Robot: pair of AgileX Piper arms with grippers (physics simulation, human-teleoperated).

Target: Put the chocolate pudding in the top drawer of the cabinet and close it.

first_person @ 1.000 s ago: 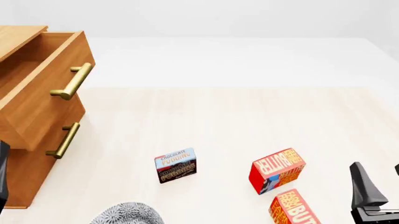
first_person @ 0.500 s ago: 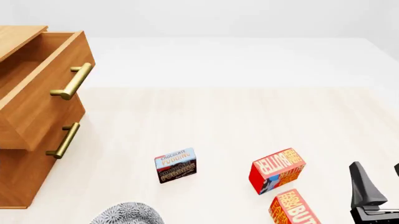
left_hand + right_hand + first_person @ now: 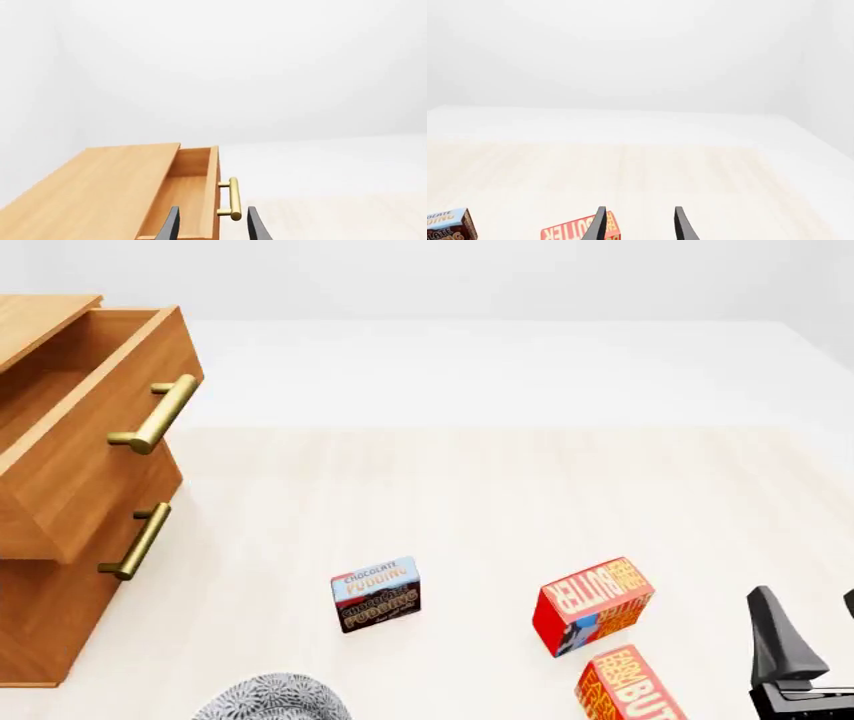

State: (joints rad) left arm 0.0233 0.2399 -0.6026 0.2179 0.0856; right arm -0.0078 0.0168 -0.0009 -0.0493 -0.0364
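Jaws apart on both arms, tips only visible, chocolate pudding (image 3: 375,594) edge-cropped.

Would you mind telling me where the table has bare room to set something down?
The far half of the table is bare, from the cabinet across to the right edge. The near edge is crowded: pudding box, two butter boxes and a grey patterned object.

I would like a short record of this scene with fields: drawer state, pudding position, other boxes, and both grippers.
top drawer: pulled open, nothing visible inside
chocolate pudding: on the table, untouched
butter boxes: two, to the right of the pudding
left gripper: jaws open, holding nothing, well short of the drawer handle
right gripper: jaws open, holding nothing
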